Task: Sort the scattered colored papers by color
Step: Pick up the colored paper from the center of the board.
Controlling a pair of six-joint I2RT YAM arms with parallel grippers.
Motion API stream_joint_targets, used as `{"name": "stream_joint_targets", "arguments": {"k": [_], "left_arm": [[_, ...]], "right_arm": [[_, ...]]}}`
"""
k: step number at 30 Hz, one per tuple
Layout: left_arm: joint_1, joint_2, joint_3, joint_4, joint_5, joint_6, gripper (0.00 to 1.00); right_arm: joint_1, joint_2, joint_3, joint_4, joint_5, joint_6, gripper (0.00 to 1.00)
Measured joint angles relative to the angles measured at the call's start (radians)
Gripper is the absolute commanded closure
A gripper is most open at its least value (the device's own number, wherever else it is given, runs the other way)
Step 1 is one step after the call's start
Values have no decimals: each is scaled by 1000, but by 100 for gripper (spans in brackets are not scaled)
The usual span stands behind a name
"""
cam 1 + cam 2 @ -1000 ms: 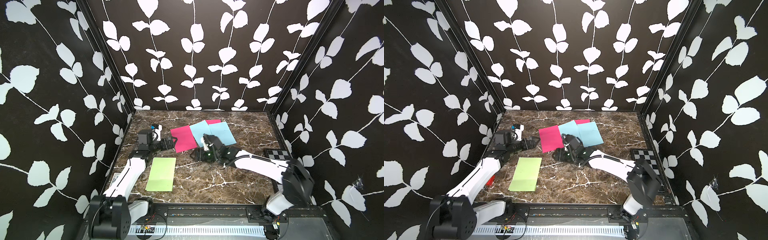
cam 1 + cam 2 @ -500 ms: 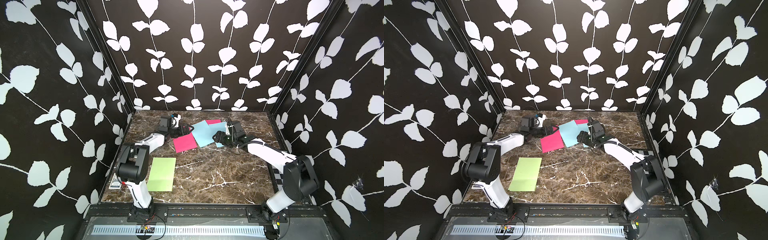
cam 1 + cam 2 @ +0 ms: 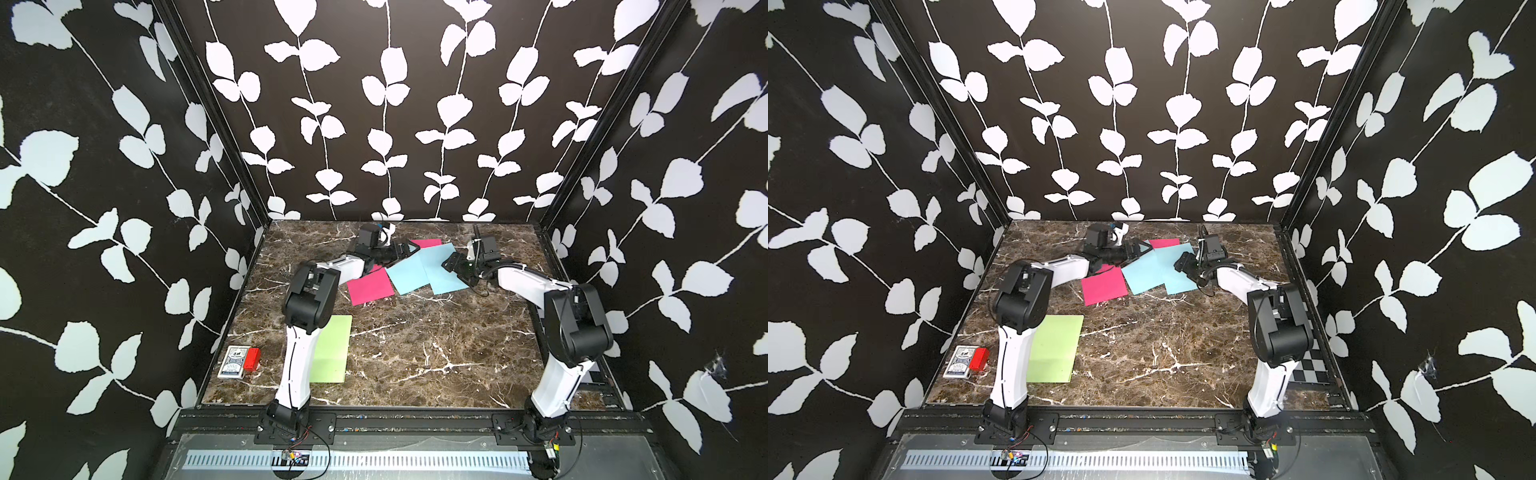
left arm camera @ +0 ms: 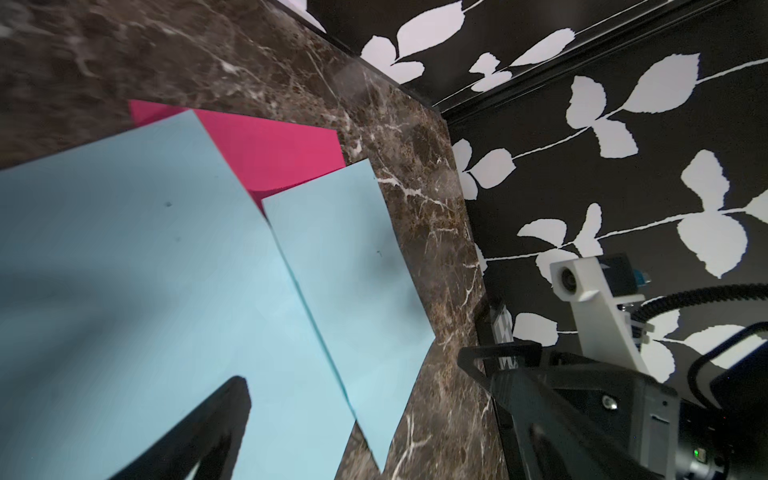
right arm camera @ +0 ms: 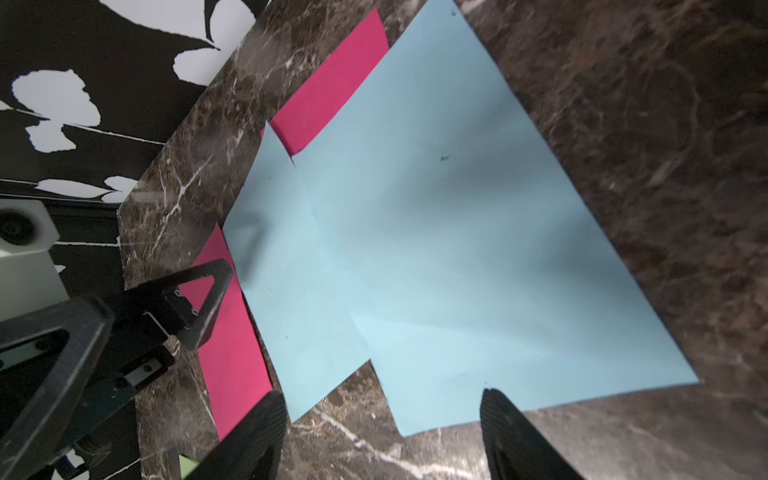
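Observation:
The colored papers lie flat on the marble table. A light green sheet [image 3: 332, 349] [image 3: 1054, 349] is near the front left. A magenta-pink sheet [image 3: 370, 286] [image 3: 1104, 284] lies mid-left, its right edge beside a pale blue sheet [image 3: 409, 272] [image 4: 124, 270]. A second blue sheet [image 3: 442, 266] [image 5: 478, 249] overlaps the first. Another pink sheet [image 3: 426, 242] [image 4: 282, 153] pokes out behind them. My left gripper [image 3: 405, 249] [image 4: 374, 436] is open, low over the blue sheet's far left corner. My right gripper [image 3: 453, 266] [image 5: 386, 440] is open at the right blue sheet's edge, holding nothing.
A patterned card box with a red block [image 3: 239, 361] [image 3: 965, 359] sits at the front left corner. A checkerboard panel [image 3: 1312, 365] lies along the right edge behind the right arm. Leaf-patterned walls close the table on three sides.
Both arms have swung from mid-table toward the back. The left gripper went from the left side to the blue sheets' far corner. The right gripper moved right to their right edge.

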Motion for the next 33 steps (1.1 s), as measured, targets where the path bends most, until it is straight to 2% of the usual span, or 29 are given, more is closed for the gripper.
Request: {"name": "stream_joint_targets", "arguments": {"k": [7,15,33], "left_arm": [[-33,87,137,-21,4,-30,1],[-40,135,220,-60,2,-40,1],[-69,144,225,-203,-46,-58,1]], "right_arm": [[-21,93,63,1,-19,-4,27],[-47,132,68,1,-33,-4,27],[-60,169,68,28,-59,-3,26]]}}
